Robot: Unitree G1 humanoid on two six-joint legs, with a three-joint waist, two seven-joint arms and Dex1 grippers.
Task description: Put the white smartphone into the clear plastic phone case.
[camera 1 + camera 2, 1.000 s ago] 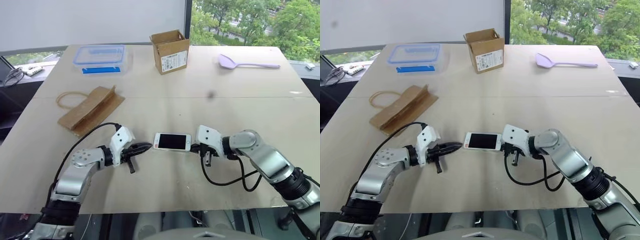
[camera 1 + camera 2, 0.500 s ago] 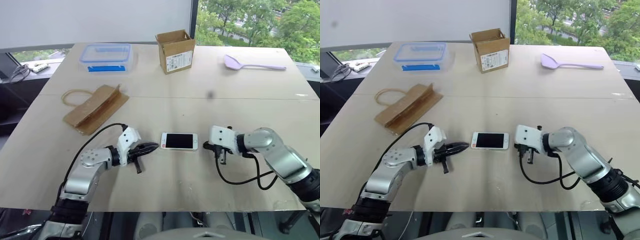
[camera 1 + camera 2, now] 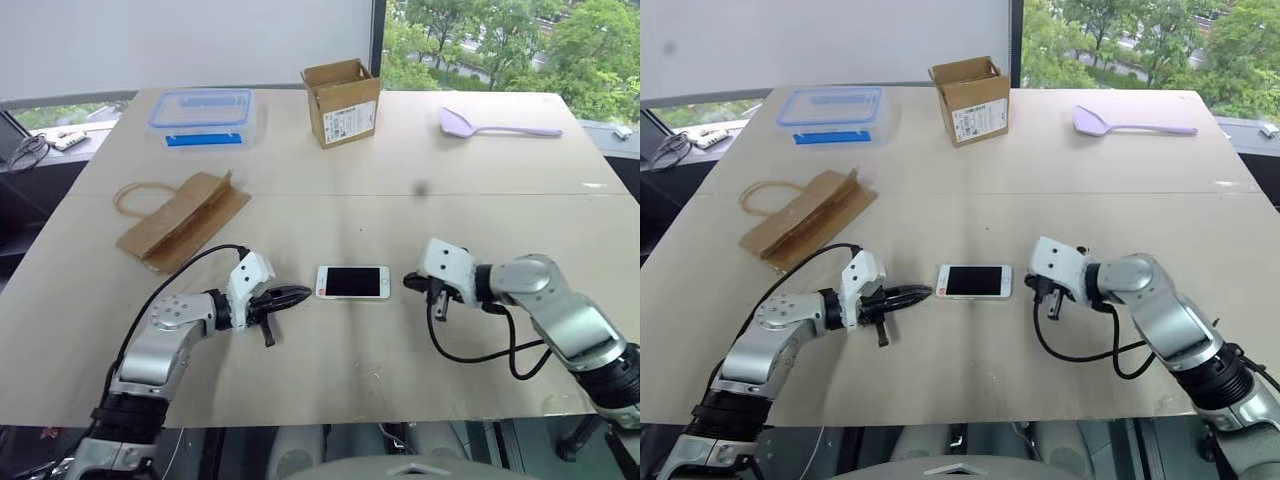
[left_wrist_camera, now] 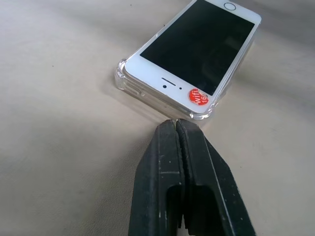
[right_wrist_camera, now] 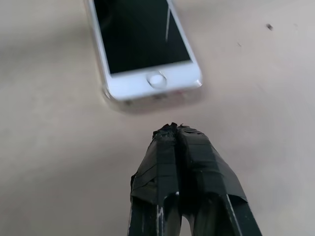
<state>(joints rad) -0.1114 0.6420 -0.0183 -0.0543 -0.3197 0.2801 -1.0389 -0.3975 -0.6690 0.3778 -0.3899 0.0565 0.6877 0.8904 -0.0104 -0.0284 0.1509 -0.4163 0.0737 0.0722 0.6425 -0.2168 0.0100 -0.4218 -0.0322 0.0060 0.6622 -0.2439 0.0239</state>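
Left eye view: white smartphone (image 3: 353, 282) lies flat, screen up, at table (image 3: 400, 200) centre-front, long axis running 9 to 3 o'clock. Left gripper (image 3: 300, 294) sits at the phone's 9 o'clock, jaws together, tip just short of the phone end. Right gripper (image 3: 410, 282) at the phone's 3 o'clock, jaws together, small gap to the phone. Nothing lies btwn either tip & the phone. Other stuff well apart: folded brown paper bag (image 3: 185, 217) w/ handle at 10 o'clock, clear box w/ blue lid (image 3: 203, 117) at 11 o'clock far edge, open cardboard box (image 3: 341, 101) at 12 o'clock, lilac spoon (image 3: 490, 126) at 1 o'clock

Right eye view: same layout, nothing more to add

Left wrist view: black fingers (image 4: 167, 182) pressed shut, holding nothing, tip just beside the phone's earpiece end. Phone sits inside the clear plastic phone case (image 4: 129, 86), glossy rim wrapping its corners. Round red wifi sticker (image 4: 199, 96) on the white bezel near the tip

Right wrist view: taped black fingers (image 5: 197, 172) shut, empty, apart from the home-button end; bare tabletop around
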